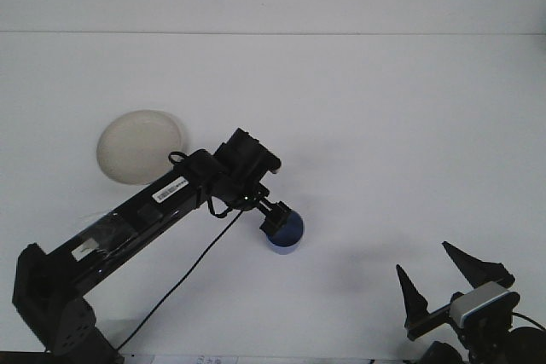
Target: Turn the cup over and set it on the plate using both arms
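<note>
The cup [285, 236], small and blue, sits near the middle of the white worktop [384, 125]; it looks light, stiff and slick-walled, best pinched across the rim. The plate [141, 146] lies well apart at ten o'clock, the left arm between. The left hand [275, 218] is at the rim, grip impossible to tell. At four o'clock the right hand [439, 283] rests spread, empty.
</note>
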Robot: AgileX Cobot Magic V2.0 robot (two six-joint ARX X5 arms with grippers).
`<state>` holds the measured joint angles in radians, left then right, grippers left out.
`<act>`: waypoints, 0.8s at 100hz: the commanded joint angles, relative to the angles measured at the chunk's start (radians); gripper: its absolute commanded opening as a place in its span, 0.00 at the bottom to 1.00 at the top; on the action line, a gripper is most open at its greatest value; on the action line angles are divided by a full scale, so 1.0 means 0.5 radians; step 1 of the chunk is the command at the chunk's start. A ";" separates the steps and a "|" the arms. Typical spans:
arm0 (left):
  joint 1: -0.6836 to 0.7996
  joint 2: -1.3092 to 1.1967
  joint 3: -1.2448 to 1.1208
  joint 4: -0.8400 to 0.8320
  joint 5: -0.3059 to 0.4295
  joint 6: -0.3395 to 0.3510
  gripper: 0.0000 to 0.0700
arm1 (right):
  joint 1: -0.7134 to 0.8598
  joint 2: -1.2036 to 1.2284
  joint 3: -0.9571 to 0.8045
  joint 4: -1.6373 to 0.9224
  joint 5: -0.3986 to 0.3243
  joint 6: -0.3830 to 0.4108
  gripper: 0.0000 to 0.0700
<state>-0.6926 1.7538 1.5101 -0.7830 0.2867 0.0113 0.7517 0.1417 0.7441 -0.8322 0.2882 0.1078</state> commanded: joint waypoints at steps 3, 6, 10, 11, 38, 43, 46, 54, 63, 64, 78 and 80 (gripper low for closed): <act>-0.030 0.091 0.045 0.009 -0.006 0.031 0.84 | 0.016 0.005 0.012 0.018 0.003 -0.009 0.88; -0.034 0.106 0.045 0.012 -0.006 0.037 0.84 | 0.016 0.005 0.012 0.017 0.003 -0.009 0.88; -0.035 0.127 0.045 0.018 -0.006 0.052 0.84 | 0.016 0.005 0.012 0.018 0.003 -0.009 0.88; -0.037 0.131 0.045 0.019 -0.006 0.055 0.84 | 0.016 0.005 0.012 0.018 0.003 -0.009 0.88; -0.080 0.240 0.045 0.054 -0.019 0.070 0.76 | 0.016 0.005 0.012 0.018 0.008 -0.009 0.88; -0.085 0.249 0.045 0.050 -0.019 0.077 0.64 | 0.016 0.005 0.012 0.018 0.010 -0.009 0.88; -0.086 0.249 0.045 0.049 -0.019 0.085 0.57 | 0.016 0.005 0.012 0.018 0.010 -0.009 0.88; -0.100 0.249 0.045 0.053 -0.019 0.111 0.37 | 0.016 0.005 0.012 0.018 0.010 -0.009 0.88; -0.108 0.249 0.045 0.045 -0.019 0.113 0.08 | 0.016 0.005 0.012 0.017 0.010 -0.009 0.88; -0.108 0.249 0.045 0.043 -0.019 0.113 0.06 | 0.016 0.005 0.012 0.017 0.010 -0.009 0.88; -0.112 0.249 0.045 0.040 -0.019 0.114 0.01 | 0.016 0.005 0.012 0.017 0.010 -0.009 0.88; -0.113 0.248 0.045 0.040 -0.019 0.113 0.01 | 0.016 0.005 0.012 0.017 0.010 -0.009 0.88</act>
<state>-0.7403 1.8568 1.5101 -0.7647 0.2783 0.0612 0.7517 0.1417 0.7437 -0.8322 0.2897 0.1059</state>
